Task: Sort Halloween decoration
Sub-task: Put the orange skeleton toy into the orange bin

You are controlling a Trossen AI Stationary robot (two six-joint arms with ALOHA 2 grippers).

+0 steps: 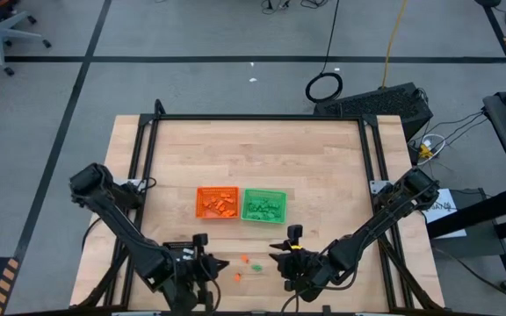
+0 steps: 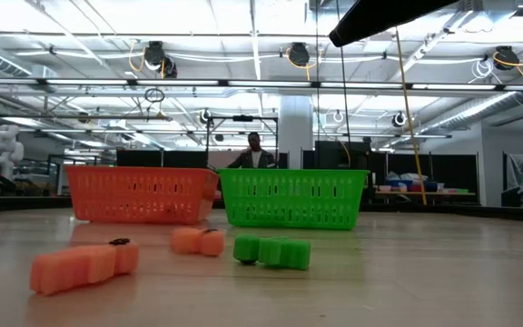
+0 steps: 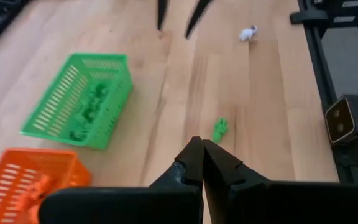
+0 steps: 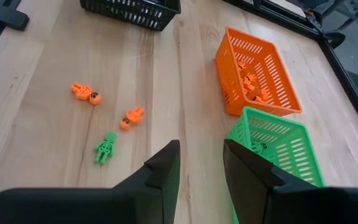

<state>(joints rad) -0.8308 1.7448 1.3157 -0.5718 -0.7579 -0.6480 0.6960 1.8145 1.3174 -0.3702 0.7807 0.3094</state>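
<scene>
The Halloween decoration loose on the table is two orange trinkets [image 4: 86, 92] [image 4: 131, 117] and a green one [image 4: 105, 147], lying flat between my grippers. They also show in the high view [image 1: 245, 258]. A white trinket [image 3: 248, 33] lies farther off. More trinkets lie in the orange basket [image 1: 217, 203] and the green basket [image 1: 263, 205]. My left gripper [image 3: 201, 163] is shut and empty, near the front edge, pointing at the green trinket [image 3: 220, 129]. My right gripper [image 4: 201, 165] is open and empty, facing it from the right.
A black tray [image 4: 132, 9] stands beside the trinkets on the left arm's side. The two baskets stand side by side at the table's middle, and they also show in the low view [image 2: 139, 193] [image 2: 293, 197]. A dark frame [image 1: 253, 118] rims the table. A person [image 2: 255, 153] is in the room behind.
</scene>
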